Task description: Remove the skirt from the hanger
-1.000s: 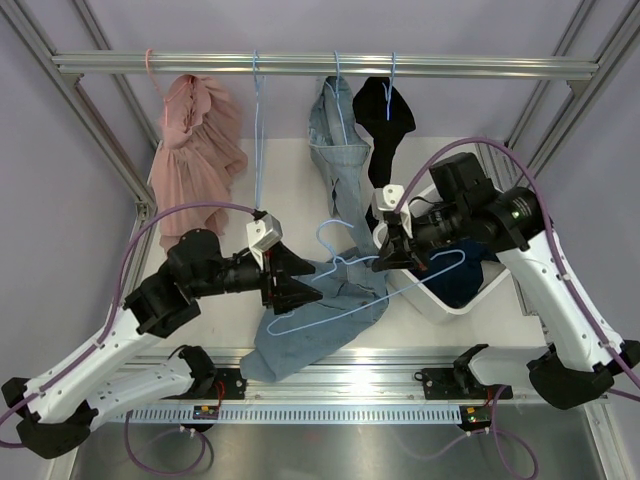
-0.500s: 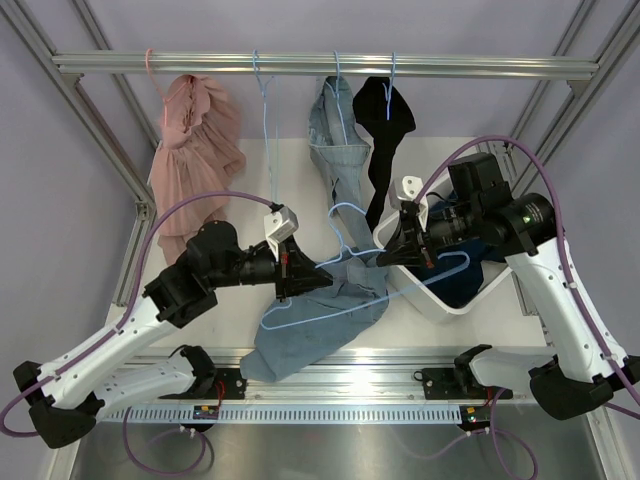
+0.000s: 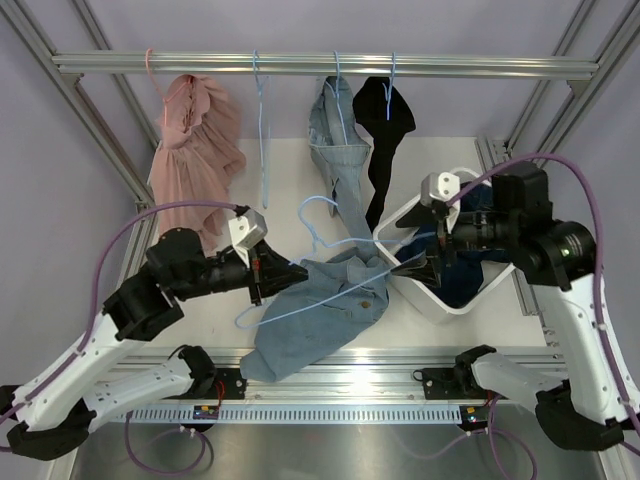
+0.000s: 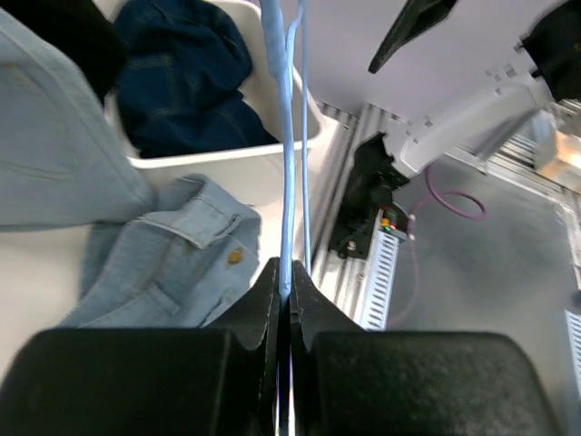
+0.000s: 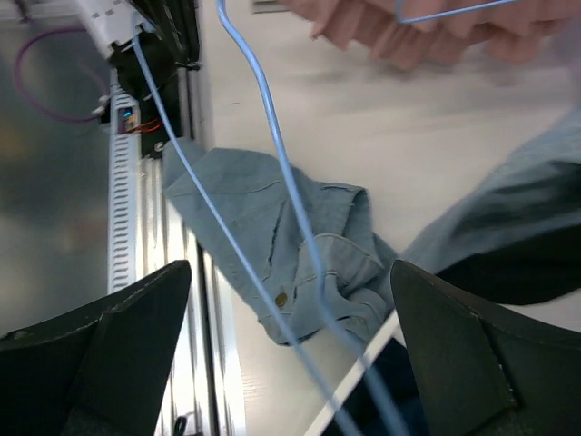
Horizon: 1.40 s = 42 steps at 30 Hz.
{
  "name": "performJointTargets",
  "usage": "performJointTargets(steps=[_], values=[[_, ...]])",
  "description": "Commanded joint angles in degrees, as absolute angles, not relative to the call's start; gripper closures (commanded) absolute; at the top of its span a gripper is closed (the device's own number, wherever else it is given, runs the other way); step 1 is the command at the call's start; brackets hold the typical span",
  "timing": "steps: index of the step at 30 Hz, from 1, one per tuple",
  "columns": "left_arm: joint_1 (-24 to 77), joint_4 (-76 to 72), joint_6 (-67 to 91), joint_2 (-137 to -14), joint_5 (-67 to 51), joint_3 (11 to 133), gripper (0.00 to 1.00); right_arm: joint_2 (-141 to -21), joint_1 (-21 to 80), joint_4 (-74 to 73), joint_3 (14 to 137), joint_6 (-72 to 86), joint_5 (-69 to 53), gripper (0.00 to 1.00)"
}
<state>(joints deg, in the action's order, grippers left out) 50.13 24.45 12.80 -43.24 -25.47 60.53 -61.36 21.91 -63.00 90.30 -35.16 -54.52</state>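
Note:
The light denim skirt [image 3: 320, 310] lies crumpled on the table, partly against the white bin. The blue wire hanger [image 3: 330, 245] hangs over it, bare, and its wires cross above the cloth. My left gripper [image 3: 290, 275] is shut on the hanger's left shoulder wire, which runs out from between the black fingertips [image 4: 272, 291] in the left wrist view. The skirt [image 4: 172, 263] shows below the hanger [image 4: 289, 182]. My right gripper [image 3: 412, 262] is open by the bin's near corner. In the right wrist view the hanger [image 5: 290, 200] passes loose between the wide-set fingers [image 5: 100, 363], above the skirt [image 5: 272, 227].
A white bin [image 3: 440, 300] with dark denim clothes stands at the right. On the rail at the back hang a pink garment [image 3: 195, 130], an empty blue hanger [image 3: 262, 130], a light denim garment [image 3: 340, 150] and a black garment [image 3: 385, 125]. The frame's metal edge runs along the front.
My left gripper shut on the hanger and drew it to the left. My right gripper let go of the hanger, opened wide and backed off to the right.

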Motion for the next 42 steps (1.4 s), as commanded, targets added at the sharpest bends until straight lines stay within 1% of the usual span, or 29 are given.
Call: performJointTargets(steps=[1, 6, 8, 9, 13, 15, 21, 27, 30, 32, 33, 35, 36, 42], values=[[50.1, 32.06, 8.71, -41.05, -15.92, 67.84, 1.0, -57.58, 18.64, -55.82, 92.11, -28.32, -47.65, 0.0], [50.01, 38.31, 7.65, -36.22, -4.68, 75.57, 1.0, -52.12, 13.9, -46.51, 90.01, -22.86, -38.87, 0.01], [50.1, 41.37, 8.96, -35.86, 4.88, 77.86, 1.0, -51.42, 13.1, -44.31, 86.85, -21.01, -37.88, 0.01], [50.1, 42.88, 9.57, -36.99, 11.01, 81.35, 1.0, -51.42, 12.23, -43.6, 85.44, -20.66, -37.97, 0.01], [50.1, 48.77, 10.2, -40.68, 22.75, 88.58, 1.0, -50.89, 9.33, -38.68, 75.09, -17.77, -40.95, 0.01], [50.01, 51.06, 10.11, -42.36, 28.52, 90.96, 1.0, -50.28, 7.92, -36.13, 72.35, -16.88, -43.76, 0.01], [50.1, 54.49, 8.0, -48.95, 39.0, 97.11, 1.0, -47.82, 3.43, -32.17, 63.39, -14.42, -49.83, 0.01], [50.1, 57.57, 7.3, -54.22, 45.6, 100.63, 1.0, -46.76, 0.44, -29.18, 58.46, -13.53, -54.23, 0.0], [49.4, 56.96, 5.9, -55.72, 47.37, 101.08, 1.0, -46.76, 0.44, -28.83, 57.75, -13.62, -54.84, 0.01], [47.82, 53.89, 4.58, -56.42, 45.8, 100.81, 1.0, -46.5, -1.23, -28.74, 57.48, -13.62, -55.63, 0.01], [46.51, 53.09, 3.87, -57.03, 42.48, 101.07, 1.0, -46.41, -1.4, -28.65, 57.31, -13.45, -55.81, 0.0], [39.75, 52.99, 3.95, -60.8, 36.86, 102.65, 1.0, -45.88, -1.76, -28.65, 57.22, -13.36, -56.68, 0.01], [35.03, 53.52, 4.22, -64.56, 31.08, 105.27, 1.0, -45.7, -2.11, -28.65, 56.87, -13.19, -56.95, 0.01], [26.56, 51.16, 3.16, -75.31, 20.86, 113.1, 1.0, -44.03, -3.51, -28.56, 56.34, -12.92, -58.88, 0.0]])
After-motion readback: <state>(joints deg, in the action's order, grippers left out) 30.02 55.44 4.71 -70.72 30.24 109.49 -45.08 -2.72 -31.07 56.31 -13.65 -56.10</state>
